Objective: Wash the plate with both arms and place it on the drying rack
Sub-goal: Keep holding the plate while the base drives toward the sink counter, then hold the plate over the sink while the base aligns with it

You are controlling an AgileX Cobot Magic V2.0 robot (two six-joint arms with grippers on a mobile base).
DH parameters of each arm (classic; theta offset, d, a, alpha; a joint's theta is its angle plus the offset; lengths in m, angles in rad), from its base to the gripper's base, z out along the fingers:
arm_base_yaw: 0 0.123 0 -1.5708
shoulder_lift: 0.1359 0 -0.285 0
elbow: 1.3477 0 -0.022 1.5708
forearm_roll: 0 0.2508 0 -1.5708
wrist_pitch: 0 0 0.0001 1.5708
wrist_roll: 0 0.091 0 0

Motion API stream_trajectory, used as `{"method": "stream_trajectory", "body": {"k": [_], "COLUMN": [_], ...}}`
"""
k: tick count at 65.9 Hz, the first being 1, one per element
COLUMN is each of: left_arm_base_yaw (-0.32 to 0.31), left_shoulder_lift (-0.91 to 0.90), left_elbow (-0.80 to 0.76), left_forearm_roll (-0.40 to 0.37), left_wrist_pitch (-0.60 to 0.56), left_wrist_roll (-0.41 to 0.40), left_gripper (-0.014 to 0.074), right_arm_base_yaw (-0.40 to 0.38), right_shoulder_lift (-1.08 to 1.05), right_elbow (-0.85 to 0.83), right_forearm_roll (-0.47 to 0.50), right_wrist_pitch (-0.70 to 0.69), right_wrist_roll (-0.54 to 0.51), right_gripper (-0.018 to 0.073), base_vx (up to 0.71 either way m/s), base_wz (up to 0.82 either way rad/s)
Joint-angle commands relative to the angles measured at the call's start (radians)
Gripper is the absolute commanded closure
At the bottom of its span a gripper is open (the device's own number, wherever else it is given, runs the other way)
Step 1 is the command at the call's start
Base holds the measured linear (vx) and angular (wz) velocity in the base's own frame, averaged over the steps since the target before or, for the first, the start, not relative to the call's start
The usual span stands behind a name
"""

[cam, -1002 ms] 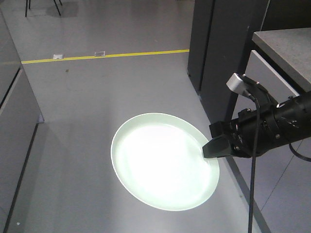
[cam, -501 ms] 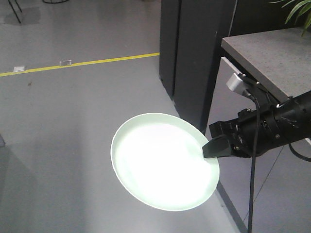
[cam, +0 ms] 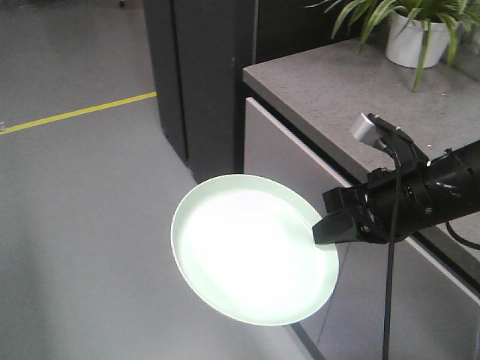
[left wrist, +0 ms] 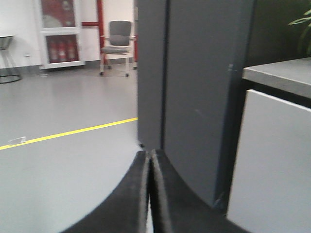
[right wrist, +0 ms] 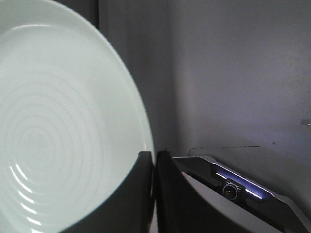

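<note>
Plate [cam: 251,251] rim sits pinched in the right tool [cam: 321,231], whose black fingers [right wrist: 141,194] are pressed onto the edge nearest the arm, with only a thin slit showing between them in the right wrist view. From that grip the plate reaches out to the left of the tool, held in the air above the grey floor [cam: 75,225], its pale green face tilted up toward the front camera and washed bright by glare. Close up, faint concentric rings show on its surface. A silver-grey box [cam: 365,127] sits on top of the right arm behind the tool, and a black cable [cam: 389,285] hangs down from it. The left tool [left wrist: 149,162] shows only in its own wrist view: its two fingers are pressed together with nothing between them, pointing toward a dark pillar [left wrist: 194,87]. Behind the right arm stands a grey bench [cam: 337,82] with a pale front panel [cam: 285,150] and a potted plant [cam: 420,34] on top. A yellow line [cam: 75,114] crosses the floor, and a chair [left wrist: 118,41] stands far off. Counted: one plate, two tools, one plant, one chair.
</note>
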Motion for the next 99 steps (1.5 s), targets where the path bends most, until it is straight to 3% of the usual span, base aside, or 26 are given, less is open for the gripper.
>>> {"method": "stream_trajectory", "body": {"k": [1,53,99], "left_arm_base_yaw": [-0.008,-0.008,-0.008], "left_shoulder_lift": [-0.015,-0.015,-0.015], "left_elbow": [-0.022,-0.022,-0.022], "left_forearm_roll": [-0.003,-0.003,-0.003], "left_wrist_pitch": [-0.077,-0.077,-0.077], "left_wrist_roll": [-0.008,-0.008,-0.008], "left_gripper": [0.0603,0.0603,0.0603], "right_arm_base_yaw": [-0.001,-0.001,-0.001], "right_shoulder_lift": [-0.033,-0.033,-0.033], "right_elbow": [-0.026,-0.026,-0.026], "right_forearm_roll": [0.052,0.052,0.052], "right_wrist_pitch": [-0.003,-0.003,-0.003], "right_wrist_roll": [-0.011,-0.011,-0.011], "right_gripper": [0.0568,0.0568,0.0568], "base_vx": [0.16,0.14,0.07], "base_wz": [-0.56,-0.55,-0.34]}}
